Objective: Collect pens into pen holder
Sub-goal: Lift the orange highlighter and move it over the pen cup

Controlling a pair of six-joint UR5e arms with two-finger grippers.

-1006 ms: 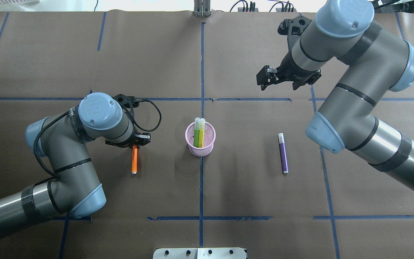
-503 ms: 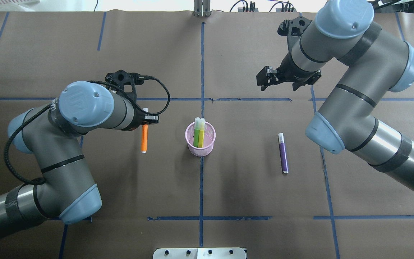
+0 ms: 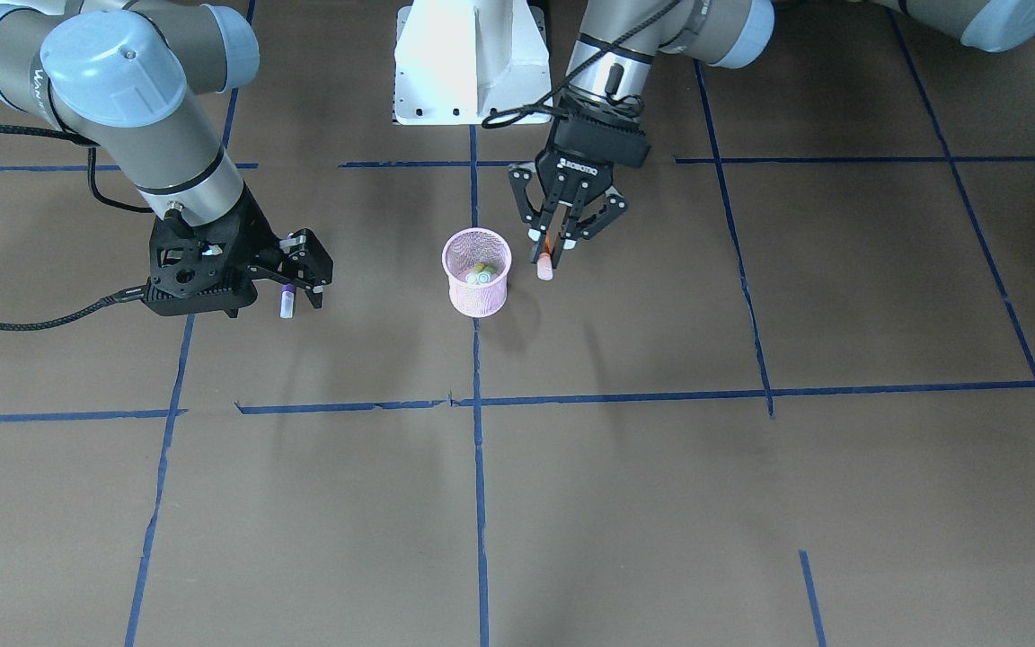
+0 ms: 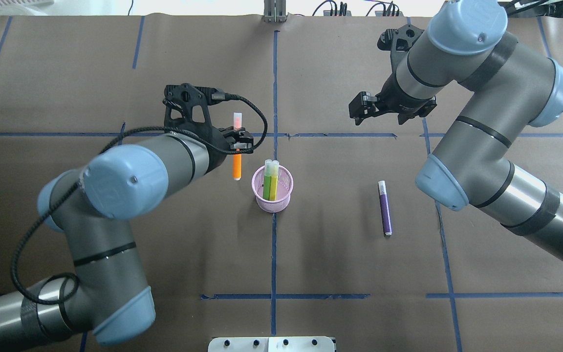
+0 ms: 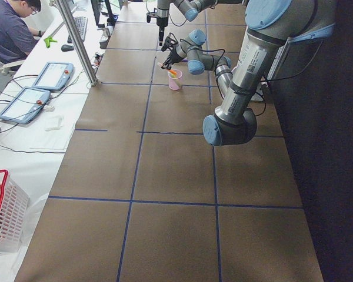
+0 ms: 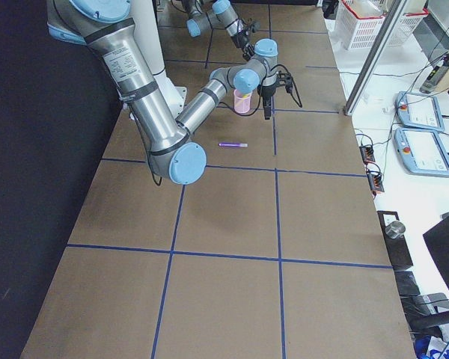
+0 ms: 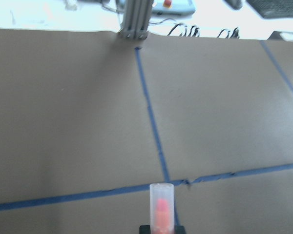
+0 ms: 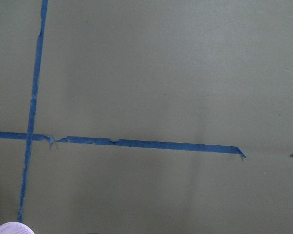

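Left jaws are clamped on the orange pen (image 4: 236,168) around mid-length, holding it up off the counter (image 4: 115,63). The bit that matters next: the pen holder (image 4: 271,206) sits just beside the pen on the robot's right and a touch nearer the robot, not underneath it. The pen's long axis runs away from the robot with the pale cap leading, so I'd guess it needs tipping closer to upright plus a short sideways slide before it can drop in. How steeply it's tilted, I can't tell.

Inside the cup, 2 greenish pens (image 4: 270,183) lean on the far rim, so the near half of the mouth is the open part. The gap between pen and cup is short and I see nothing in it.

Purple pen (image 4: 385,210) lies flat, well off on the robot's right, long axis fore-aft too, cap pointing away. The right jaws look parted and empty, hanging out past its cap end, so that arm is the nearer of the 2 for it.
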